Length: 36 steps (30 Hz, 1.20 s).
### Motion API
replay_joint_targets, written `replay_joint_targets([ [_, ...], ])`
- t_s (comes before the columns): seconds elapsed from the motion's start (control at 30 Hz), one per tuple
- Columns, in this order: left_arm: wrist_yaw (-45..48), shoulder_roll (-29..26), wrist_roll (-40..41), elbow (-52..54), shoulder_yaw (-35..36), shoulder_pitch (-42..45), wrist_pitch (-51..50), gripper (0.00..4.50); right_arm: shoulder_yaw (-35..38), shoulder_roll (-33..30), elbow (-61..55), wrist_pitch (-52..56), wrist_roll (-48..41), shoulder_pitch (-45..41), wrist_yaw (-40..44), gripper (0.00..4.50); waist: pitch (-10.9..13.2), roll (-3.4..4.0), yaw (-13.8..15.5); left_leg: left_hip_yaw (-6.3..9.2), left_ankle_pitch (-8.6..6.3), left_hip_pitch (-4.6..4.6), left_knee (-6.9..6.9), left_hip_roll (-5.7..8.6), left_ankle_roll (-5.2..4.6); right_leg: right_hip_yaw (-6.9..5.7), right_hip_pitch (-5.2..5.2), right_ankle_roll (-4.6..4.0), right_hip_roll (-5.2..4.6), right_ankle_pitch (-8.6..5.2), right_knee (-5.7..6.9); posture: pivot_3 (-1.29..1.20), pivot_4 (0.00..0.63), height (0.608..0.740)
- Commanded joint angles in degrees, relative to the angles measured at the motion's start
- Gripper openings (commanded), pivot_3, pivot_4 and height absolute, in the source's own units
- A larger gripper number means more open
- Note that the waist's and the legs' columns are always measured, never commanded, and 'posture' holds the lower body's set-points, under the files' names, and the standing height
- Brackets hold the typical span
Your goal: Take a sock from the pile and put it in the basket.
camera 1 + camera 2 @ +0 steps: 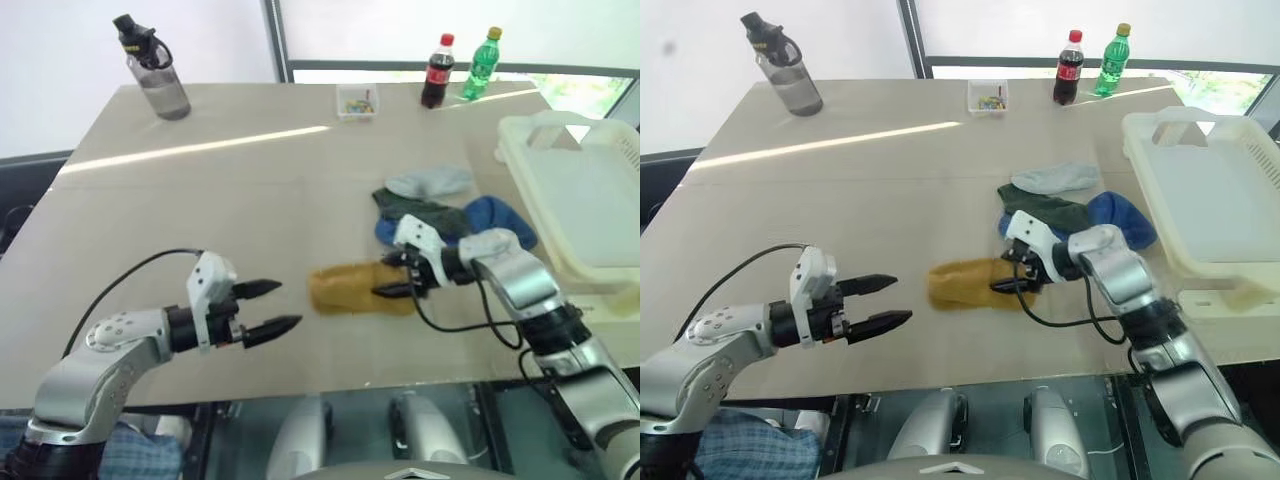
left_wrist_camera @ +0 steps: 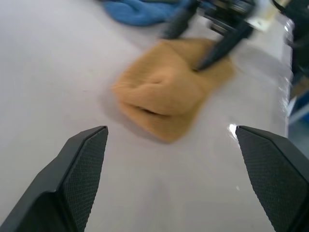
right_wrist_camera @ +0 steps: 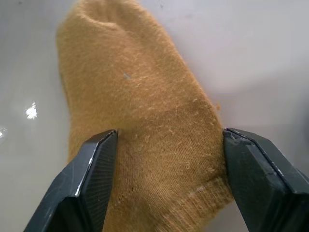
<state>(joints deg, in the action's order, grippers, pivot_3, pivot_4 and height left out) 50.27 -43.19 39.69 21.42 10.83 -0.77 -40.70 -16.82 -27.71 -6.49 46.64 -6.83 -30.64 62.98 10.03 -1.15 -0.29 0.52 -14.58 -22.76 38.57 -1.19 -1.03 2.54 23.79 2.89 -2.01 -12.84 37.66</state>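
The mustard-yellow sock (image 1: 345, 288) lies flat on the table, a little apart from the pile (image 1: 440, 215) of blue, dark green and light grey socks behind it. My right gripper (image 1: 385, 277) is open over the sock's right end. In the right wrist view its fingers (image 3: 96, 169) stand on either side of the sock (image 3: 145, 121), not closed on it. Left of the sock my left gripper (image 1: 285, 305) is open and empty, pointing at it; the left wrist view has the sock (image 2: 169, 96) ahead of it. The cream-white basket (image 1: 560, 215) stands at the right.
At the table's far side stand a grey water bottle (image 1: 160, 75), a small clear box (image 1: 356, 102), a cola bottle (image 1: 436, 72) and a green bottle (image 1: 480, 63). The table's front edge (image 1: 300, 390) runs just below both grippers.
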Motion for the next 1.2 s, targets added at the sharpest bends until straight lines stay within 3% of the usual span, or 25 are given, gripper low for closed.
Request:
replay_joint_targets([
  [0.03, -5.7, 1.6, 1.9, -1.4, -0.7, 3.5, -7.2, 4.46, 1.9, -1.0, -6.6, 6.2, -2.1, 2.9, -4.2, 3.56, 0.0, 0.0, -0.4, -0.01, 0.0, 0.01, 0.0, 0.01, 0.0, 0.0, 0.0, 0.01, 0.01, 0.01, 0.0, 0.0, 0.15, 0.74],
  [0.3, -9.8, 4.6, 5.9, -3.3, -1.3, 8.0, -17.7, 4.46, 4.7, -0.6, -12.0, 1.3, -5.8, 3.5, -8.4, 3.56, 0.0, -0.02, -0.8, -0.05, 0.0, 0.01, 0.0, -0.02, 0.0, 0.06, 0.04, 0.02, 0.08, 0.01, 0.01, 0.0, 0.15, 0.74],
  [0.77, -19.3, 11.7, 12.7, -8.0, -0.3, 13.3, -34.6, 4.46, 9.8, -10.1, -22.3, -8.0, -11.6, 9.2, -6.2, 3.56, 0.0, -0.03, -0.4, -0.01, 0.0, 0.02, -0.06, 0.03, 0.0, 0.05, 0.0, 0.03, 0.03, 0.0, -0.07, 0.0, 0.15, 0.74],
  [1.2, -20.4, 16.4, 11.8, -9.7, -2.9, 16.3, -36.2, 4.46, 0.3, -15.2, -10.9, -22.1, 4.6, 15.0, -10.9, 3.56, -0.2, 0.0, -0.2, -0.03, 0.0, 0.12, -0.06, 0.14, 0.0, 0.08, -0.16, -0.17, -0.02, -0.14, -0.17, 0.0, 0.15, 0.74],
])
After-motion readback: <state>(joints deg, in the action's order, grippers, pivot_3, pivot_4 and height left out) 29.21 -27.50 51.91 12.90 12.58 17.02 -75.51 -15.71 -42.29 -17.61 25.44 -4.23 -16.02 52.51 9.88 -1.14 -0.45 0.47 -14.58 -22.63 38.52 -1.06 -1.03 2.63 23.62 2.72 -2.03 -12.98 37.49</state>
